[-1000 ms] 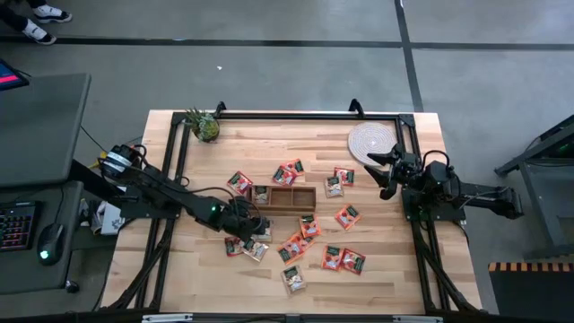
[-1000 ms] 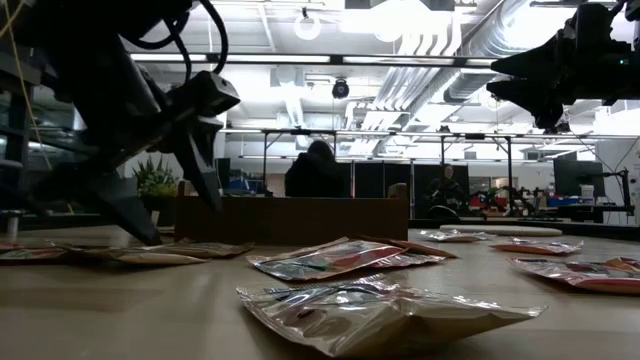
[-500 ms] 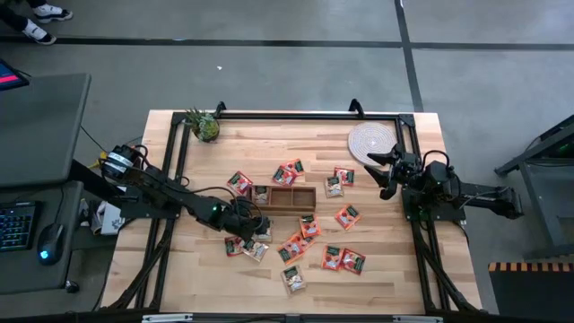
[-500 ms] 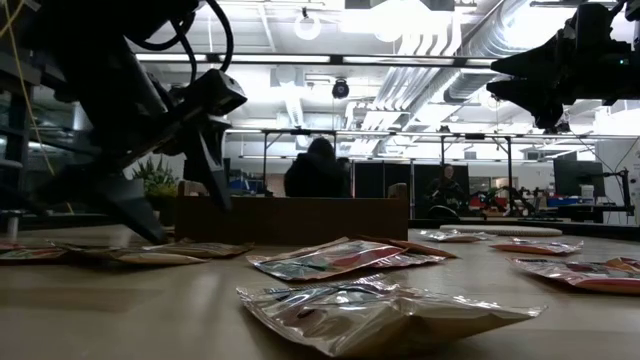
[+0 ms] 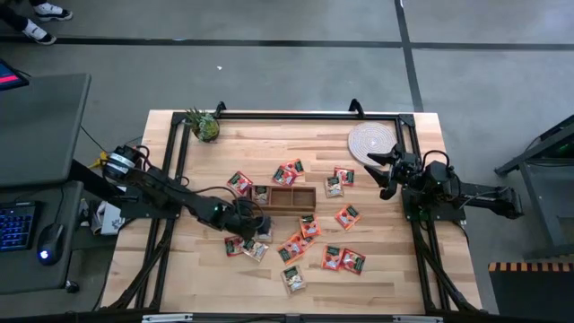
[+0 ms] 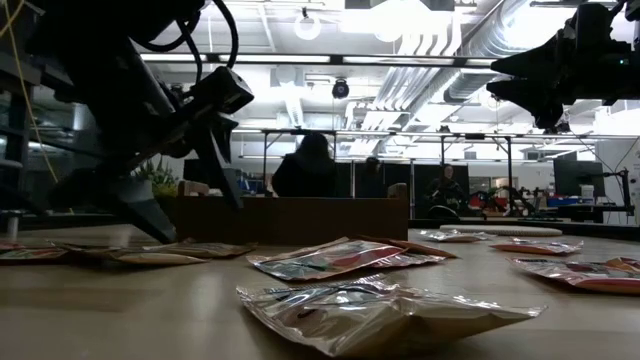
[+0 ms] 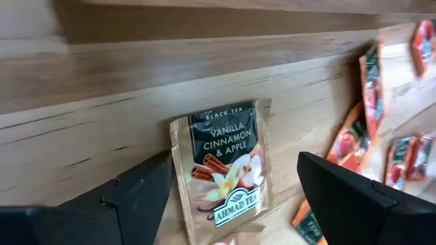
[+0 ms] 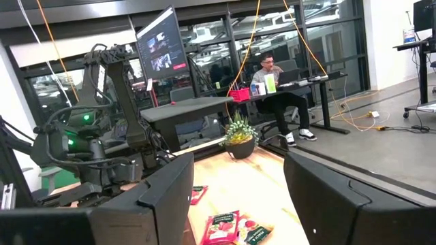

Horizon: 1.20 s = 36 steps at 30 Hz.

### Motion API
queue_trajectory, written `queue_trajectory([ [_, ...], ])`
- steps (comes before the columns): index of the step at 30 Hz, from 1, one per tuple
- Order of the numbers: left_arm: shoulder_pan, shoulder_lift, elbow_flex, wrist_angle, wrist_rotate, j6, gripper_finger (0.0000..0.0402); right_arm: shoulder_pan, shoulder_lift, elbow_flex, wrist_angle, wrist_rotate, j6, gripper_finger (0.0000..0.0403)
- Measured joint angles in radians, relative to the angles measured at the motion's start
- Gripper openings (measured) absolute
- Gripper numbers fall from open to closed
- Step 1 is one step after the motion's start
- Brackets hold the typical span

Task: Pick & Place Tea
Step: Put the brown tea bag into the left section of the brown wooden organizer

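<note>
Your left gripper (image 7: 228, 197) stands wide, a vanilla-cinnamon-apple tea sachet (image 7: 223, 163) between its jaws, unheld; your right gripper (image 5: 384, 173) waits open.

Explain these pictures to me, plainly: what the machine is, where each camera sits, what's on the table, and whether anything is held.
Two dark robot arms work at a wooden table. One camera looks straight down, one sits at table height, and one rides on each wrist. Small tea sachets lie scattered around a long wooden box; a woven mat and a small plant sit at the far edge. The left claw hovers open beside the box, over a sachet labelled vanilla, cinnamon and apple. The right claw waits open near the mat. Nothing is held.
</note>
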Motion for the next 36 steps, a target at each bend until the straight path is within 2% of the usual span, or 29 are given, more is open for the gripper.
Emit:
queue_trajectory([
  [10, 0.006, 0.034, 0.008, 0.048, 0.006, -0.003, 0.0311, 0.000, 0.000, 0.000, 0.000, 0.000, 0.000, 0.0225],
  [13, 0.006, 0.035, 0.008, 0.044, 0.014, -0.002, 0.0299, 0.000, 0.000, 0.000, 0.000, 0.000, 0.000, 0.0224],
  [25, 0.006, 0.037, 0.006, 0.029, 0.011, -0.002, 0.0184, 0.000, 0.000, 0.000, 0.000, 0.000, 0.000, 0.0225],
  [36, 0.006, 0.038, 0.005, 0.009, -0.003, -0.002, 0.0099, 0.000, 0.000, 0.000, 0.000, 0.000, 0.000, 0.0225],
])
